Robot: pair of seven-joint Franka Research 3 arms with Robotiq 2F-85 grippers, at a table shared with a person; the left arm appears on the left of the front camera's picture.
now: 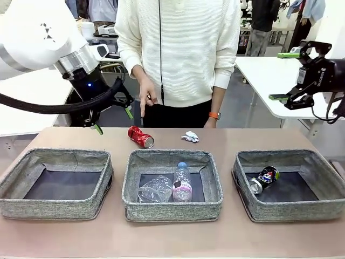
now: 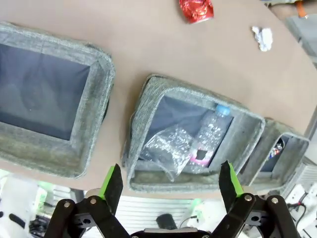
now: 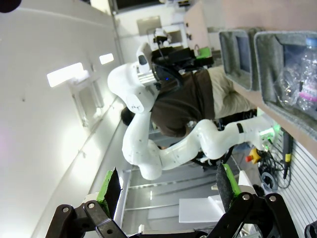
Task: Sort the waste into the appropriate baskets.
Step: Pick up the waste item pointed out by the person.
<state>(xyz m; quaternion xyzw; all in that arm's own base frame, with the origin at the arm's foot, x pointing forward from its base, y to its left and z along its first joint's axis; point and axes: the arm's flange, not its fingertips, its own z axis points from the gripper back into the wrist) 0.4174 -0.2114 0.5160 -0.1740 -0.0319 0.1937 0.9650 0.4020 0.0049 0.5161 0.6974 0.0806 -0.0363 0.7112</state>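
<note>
Hovering left tool: jaws wide, nothing in them, above the far-left worktop, near the red can.
Raised right tool: jaws wide as well, empty, high off to the right, well apart from the waste.
Dented red can: on its side behind the middle basket. Light, thin-walled and likely to roll, so pinch across the body.
Crumpled wad: near the can, on its right. Soft and almost weightless; come down from above and close low around it.
Grey middle basket: pink-label bottle and bare bottle lie inside, side by side.
Grey right basket: black can inside.
Grey left basket: dark bottom showing.
Left wrist view: looks down on all three baskets, can and wad beyond them.
Front view: adds a person's hand hanging above the can.
Right wrist view: points sideways at the left arm, the bottles at its edge.
</note>
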